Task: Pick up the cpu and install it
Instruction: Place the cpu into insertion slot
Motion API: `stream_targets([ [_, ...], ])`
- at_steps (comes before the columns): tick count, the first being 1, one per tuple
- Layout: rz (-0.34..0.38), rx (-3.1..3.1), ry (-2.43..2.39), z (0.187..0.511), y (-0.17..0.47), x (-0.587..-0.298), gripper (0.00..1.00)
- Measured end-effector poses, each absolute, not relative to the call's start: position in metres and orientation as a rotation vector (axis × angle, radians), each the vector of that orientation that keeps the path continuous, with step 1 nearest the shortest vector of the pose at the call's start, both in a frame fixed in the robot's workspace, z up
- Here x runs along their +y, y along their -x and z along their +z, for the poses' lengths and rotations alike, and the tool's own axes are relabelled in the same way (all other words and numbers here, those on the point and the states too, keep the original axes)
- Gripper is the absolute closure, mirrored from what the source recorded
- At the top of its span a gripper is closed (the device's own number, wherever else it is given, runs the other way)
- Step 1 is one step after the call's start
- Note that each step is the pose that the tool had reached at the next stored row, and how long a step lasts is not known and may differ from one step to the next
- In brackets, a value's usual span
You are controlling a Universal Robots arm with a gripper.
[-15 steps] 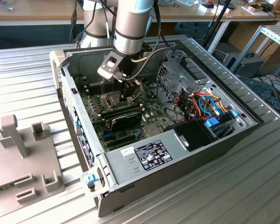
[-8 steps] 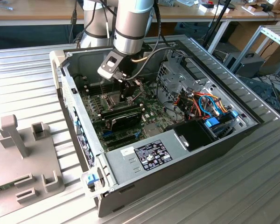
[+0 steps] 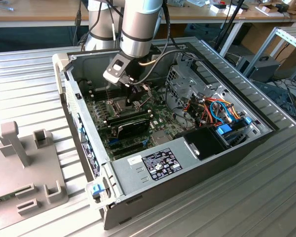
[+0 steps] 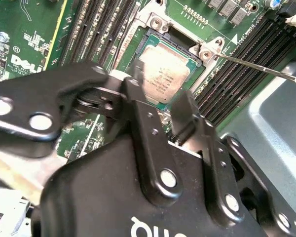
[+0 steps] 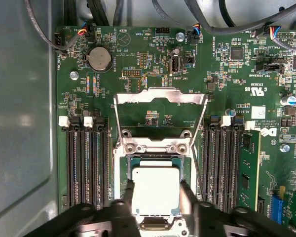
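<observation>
Tool [image 5: 156, 183] is closing on the cpu [image 5: 155, 197] from two opposite edges, one black finger to each side, as both wrist views show.

A ribbed metal table [image 3: 246, 197] carries an open computer case [image 3: 187, 165] lying on its side, with a grey plastic fixture [image 3: 24, 168] well apart from it at the exterior view's left. The silver arm [image 3: 138, 24] comes down from above, close to upright and leaning a little, its wrist inside the case and the tool [image 3: 133, 96] low over the green circuit board [image 5: 153, 74].

On that board the socket's hinged metal frame [image 5: 160, 96] stands swung open, and its thin lever rod [image 4: 256, 66] sticks out to one side. Rows of black memory slots [image 5: 86, 163] run along both sides of the socket [image 4: 154, 38].

The cpu [image 4: 163, 71], silvery-grey top upward, lies level within the socket's outline between the fingers; whether it is fully seated cannot be told.
</observation>
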State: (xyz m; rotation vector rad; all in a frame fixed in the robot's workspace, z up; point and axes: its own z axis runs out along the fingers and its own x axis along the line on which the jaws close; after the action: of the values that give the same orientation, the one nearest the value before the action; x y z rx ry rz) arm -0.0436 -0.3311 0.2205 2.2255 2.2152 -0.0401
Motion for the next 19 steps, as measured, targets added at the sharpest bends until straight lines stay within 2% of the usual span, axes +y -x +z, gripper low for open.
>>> stream_targets([
  [1, -0.04, 2.215, -2.225, 0.2206, 0.0436, -0.3311, 0.59],
  [2, -0.04, 2.215, -2.226, 0.2207, 0.0436, -0.3311, 0.59],
  [3, -0.04, 2.215, -2.225, 0.2208, 0.0436, -0.3311, 0.65],
  [4, -0.04, 2.215, -2.226, 0.2208, 0.0436, -0.331, 0.76],
  [5, -0.04, 2.215, -2.226, 0.2209, 0.0436, -0.3311, 0.76],
  [7, -0.04, 2.215, -2.225, 0.221, 0.0436, -0.3311, 0.89],
  [19, -0.04, 2.216, -2.225, 0.214, 0.0436, -0.3311, 0.89],
])
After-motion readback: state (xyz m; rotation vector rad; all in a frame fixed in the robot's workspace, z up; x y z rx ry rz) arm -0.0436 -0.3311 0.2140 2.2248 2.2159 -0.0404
